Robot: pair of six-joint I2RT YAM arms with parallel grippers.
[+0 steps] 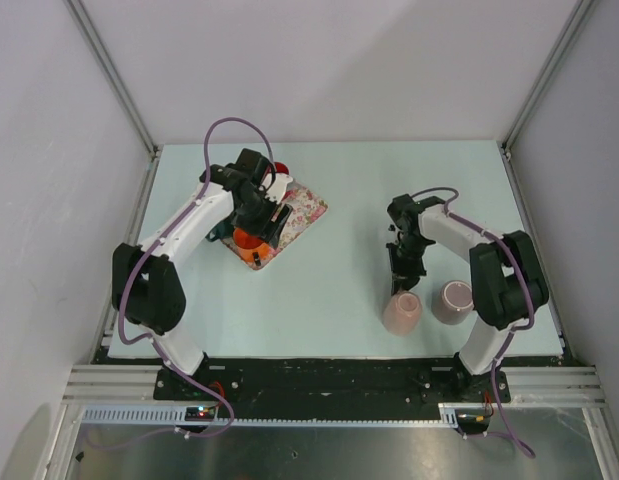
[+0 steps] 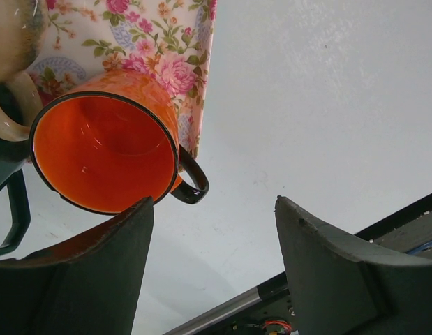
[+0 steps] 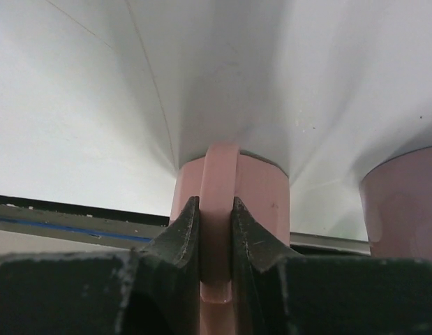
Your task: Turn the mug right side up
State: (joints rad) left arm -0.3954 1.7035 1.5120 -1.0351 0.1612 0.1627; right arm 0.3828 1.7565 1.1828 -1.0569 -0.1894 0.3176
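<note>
A pink mug point(image 1: 402, 313) stands on the table at the near right; no opening shows on its upper end. My right gripper point(image 1: 401, 287) is shut on its handle point(image 3: 217, 183), with the pink body point(image 3: 261, 188) just beyond the fingers point(image 3: 184, 230). My left gripper point(image 1: 257, 222) is open and empty over an orange mug point(image 1: 251, 240). In the left wrist view the orange mug point(image 2: 104, 153) has a black rim and handle, and its mouth faces the camera, by the left fingertip point(image 2: 142, 209).
A second, mauve mug point(image 1: 452, 302) stands right of the pink one, close beside it point(image 3: 404, 202). A floral tray point(image 1: 301, 208) lies under the orange mug. A beige mug point(image 2: 13, 42) and a dark green handle point(image 2: 13, 216) crowd the left gripper. A red object point(image 1: 280, 168) sits behind.
</note>
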